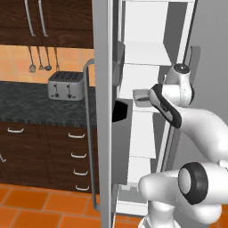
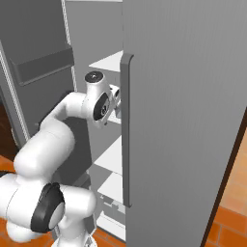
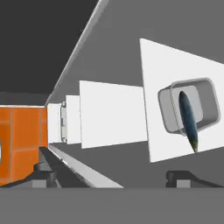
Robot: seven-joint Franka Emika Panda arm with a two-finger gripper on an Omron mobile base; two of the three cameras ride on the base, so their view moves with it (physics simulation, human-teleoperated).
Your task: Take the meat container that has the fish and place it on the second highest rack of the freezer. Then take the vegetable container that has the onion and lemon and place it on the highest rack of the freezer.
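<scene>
Grey metal meat container (image 3: 188, 109) sits on a white freezer rack (image 3: 175, 70) with the fish (image 3: 188, 116) lying in it, tail end poking over the rim toward the camera. Using that tray as landmark, near to far: end effector (image 3: 111, 175) is just short of it and offset to one side, fingertips (image 3: 43, 168) spread wide, nothing between them, so released and not touching the tray. Beyond the tray, the other white racks step away toward the orange floor tiles.

Judgement: tray looks already placed; which rack level it's on can't be confirmed from here. Best move now is a straight retreat along the approach line, jaws kept apart, no sideways sweep that would clip the tray or the overhanging fish.

Pose: arm reaches forward from the base, elbow bent, wrist (image 1: 178, 84) inside the open freezer at mid-shelf height, hand rolled sideways. Left base view shows a grey tray edge (image 1: 141, 95) just beside the forearm.
</scene>
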